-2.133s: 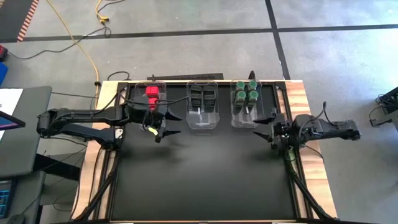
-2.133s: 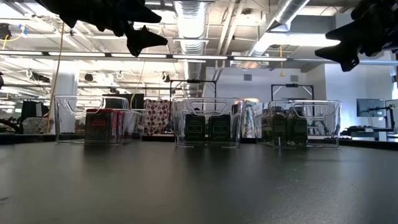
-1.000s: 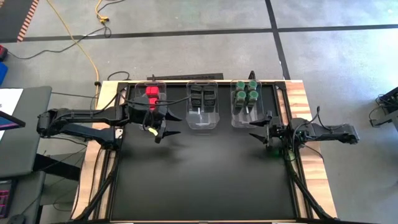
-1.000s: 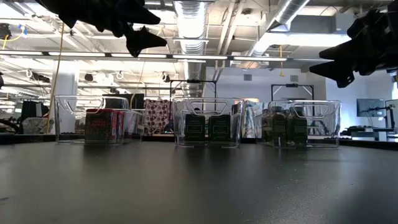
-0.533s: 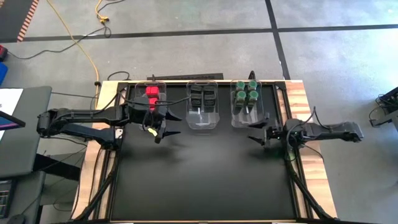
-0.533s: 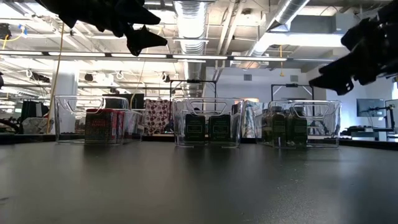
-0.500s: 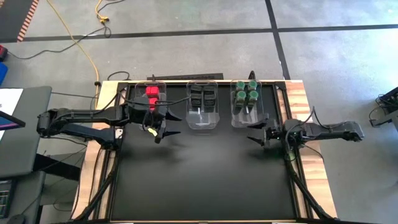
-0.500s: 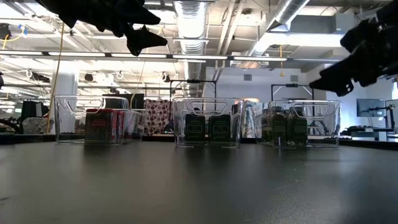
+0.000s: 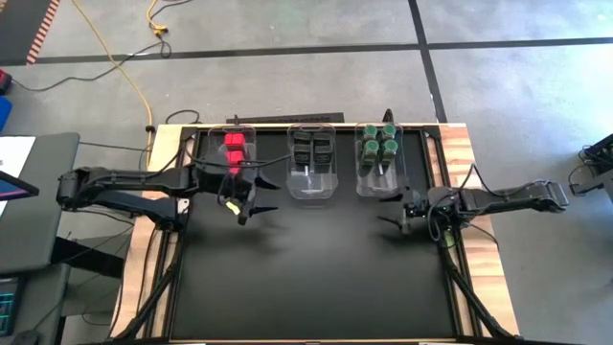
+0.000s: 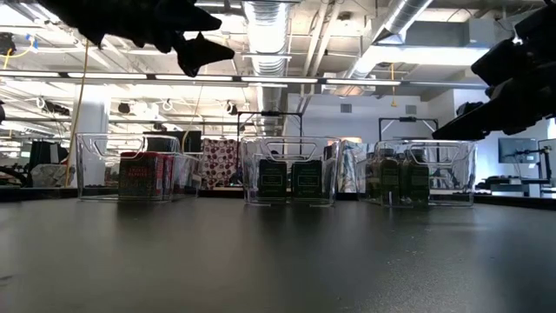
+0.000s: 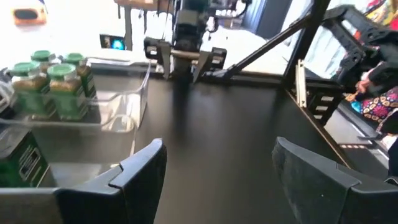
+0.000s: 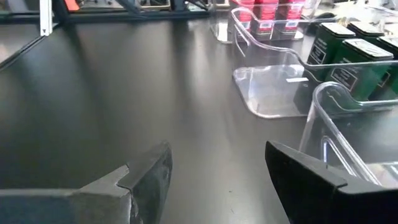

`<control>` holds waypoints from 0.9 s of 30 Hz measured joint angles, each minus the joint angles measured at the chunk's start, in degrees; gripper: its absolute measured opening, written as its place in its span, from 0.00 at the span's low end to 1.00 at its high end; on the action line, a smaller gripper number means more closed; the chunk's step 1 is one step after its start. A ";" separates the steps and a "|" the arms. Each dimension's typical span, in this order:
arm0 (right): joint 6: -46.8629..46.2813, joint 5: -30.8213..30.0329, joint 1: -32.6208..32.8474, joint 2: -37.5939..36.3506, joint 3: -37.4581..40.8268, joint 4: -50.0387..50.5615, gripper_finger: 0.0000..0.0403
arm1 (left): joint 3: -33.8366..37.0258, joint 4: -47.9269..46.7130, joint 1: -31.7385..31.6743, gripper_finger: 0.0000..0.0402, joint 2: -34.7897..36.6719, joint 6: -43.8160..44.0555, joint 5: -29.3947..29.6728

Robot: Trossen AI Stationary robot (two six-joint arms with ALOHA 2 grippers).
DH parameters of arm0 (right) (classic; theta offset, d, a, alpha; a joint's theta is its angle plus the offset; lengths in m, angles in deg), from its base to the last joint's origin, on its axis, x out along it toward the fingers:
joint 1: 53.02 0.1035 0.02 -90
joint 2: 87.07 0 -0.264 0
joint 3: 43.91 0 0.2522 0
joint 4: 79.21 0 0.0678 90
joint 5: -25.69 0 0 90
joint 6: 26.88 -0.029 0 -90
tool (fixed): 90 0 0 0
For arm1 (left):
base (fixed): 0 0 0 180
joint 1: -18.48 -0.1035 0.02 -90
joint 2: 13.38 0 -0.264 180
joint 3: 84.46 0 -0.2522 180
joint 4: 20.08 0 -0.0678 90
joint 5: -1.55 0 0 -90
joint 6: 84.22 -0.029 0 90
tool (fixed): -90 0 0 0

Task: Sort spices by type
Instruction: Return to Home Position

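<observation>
The spices stand sorted in three clear bins along the table's far edge. The red-topped ones (image 9: 234, 151) fill the left bin, the dark rectangular ones (image 9: 313, 153) the middle bin and the green-lidded jars (image 9: 379, 144) the right bin. My left gripper (image 9: 259, 199) hovers open in front of the left bin, high above the table (image 10: 204, 52). Just in front of the right bin's near end, my right gripper (image 9: 387, 210) stands open and lower (image 10: 460, 126). Neither holds anything.
The black mat (image 9: 306, 278) stretches bare from the bins to the near edge. The middle bin's near half (image 12: 273, 90) holds nothing. Wooden table borders and dark frame rails (image 9: 460, 278) run along both sides. The room with shelves and screens lies beyond the far edge.
My right gripper has sunk and gone a little toward the table's left and near edges, rolling as it went, and still stands open. The spices and bins have not moved.
</observation>
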 joint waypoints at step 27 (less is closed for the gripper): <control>0.80 -0.08 0.00 -0.03 0.02 -0.40 0.71 | 31.97 17.95 11.50 0.70 29.79 9.13 10.94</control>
